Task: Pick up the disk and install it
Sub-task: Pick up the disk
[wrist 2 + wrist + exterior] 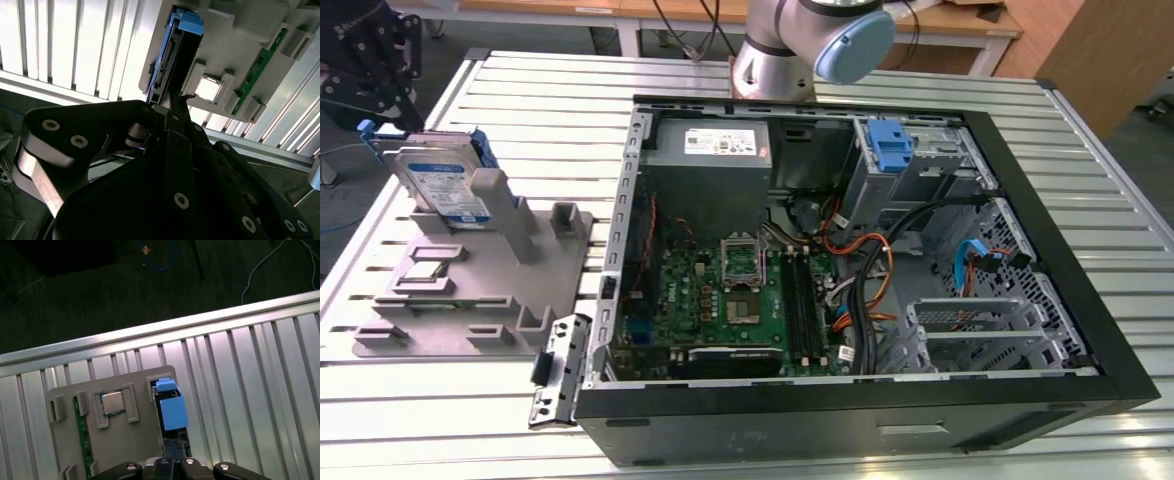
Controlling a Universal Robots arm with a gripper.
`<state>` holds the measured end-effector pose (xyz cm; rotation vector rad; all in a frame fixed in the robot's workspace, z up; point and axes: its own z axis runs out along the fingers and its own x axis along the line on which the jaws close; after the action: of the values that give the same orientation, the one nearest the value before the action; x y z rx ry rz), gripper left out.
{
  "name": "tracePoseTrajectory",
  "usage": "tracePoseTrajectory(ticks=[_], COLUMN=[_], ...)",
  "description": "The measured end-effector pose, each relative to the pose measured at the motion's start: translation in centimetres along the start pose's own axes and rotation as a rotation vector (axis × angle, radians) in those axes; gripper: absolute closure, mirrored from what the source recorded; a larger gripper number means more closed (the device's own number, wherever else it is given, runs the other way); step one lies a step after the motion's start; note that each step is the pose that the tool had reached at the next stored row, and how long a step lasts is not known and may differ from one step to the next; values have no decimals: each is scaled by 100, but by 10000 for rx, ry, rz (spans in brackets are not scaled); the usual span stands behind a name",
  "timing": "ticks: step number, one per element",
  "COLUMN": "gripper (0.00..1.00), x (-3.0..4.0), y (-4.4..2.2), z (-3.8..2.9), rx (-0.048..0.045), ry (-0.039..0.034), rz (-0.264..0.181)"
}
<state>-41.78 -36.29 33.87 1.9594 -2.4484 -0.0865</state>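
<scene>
**Bench station, as you see it now**

- **Disk** (438,182): stands on edge in a slot of the grey holder (494,290), at the exterior view's left and well apart from the computer case (1074,300). Its white-and-blue label faces outward. Both wrist views show you its narrow edge with the blue rails.
- **End effector** (176,102): black linkage poised directly over the slotted disk, with its tip just beside the disk's near end in the second wrist view. You cannot tell whether it is spread, pressed together, or pinching anything.
- **Holder contents:** you will find a processor chip (113,402) seated in a square pocket just beside the disk, and a green memory stick (82,440) lying in a long groove on the chip's far side.
- **Computer case:** lies open on its side on the slatted bench (560,90). The motherboard is exposed, with the grey power supply box (714,145) and a tall blue latch (889,148) along the far wall.
- **Arm** (794,40): its base joint rises behind the case.
</scene>
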Motion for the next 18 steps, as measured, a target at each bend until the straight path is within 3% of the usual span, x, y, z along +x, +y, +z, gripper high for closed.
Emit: tracePoseTrajectory(ticks=[3, 6, 18], gripper=[90, 90, 90], x=[1, 1, 1], y=[0, -1, 0], z=[3, 4, 4], rx=[-7, -28, -34], ry=[-3, -76, -98], rz=[-277, -511, -544])
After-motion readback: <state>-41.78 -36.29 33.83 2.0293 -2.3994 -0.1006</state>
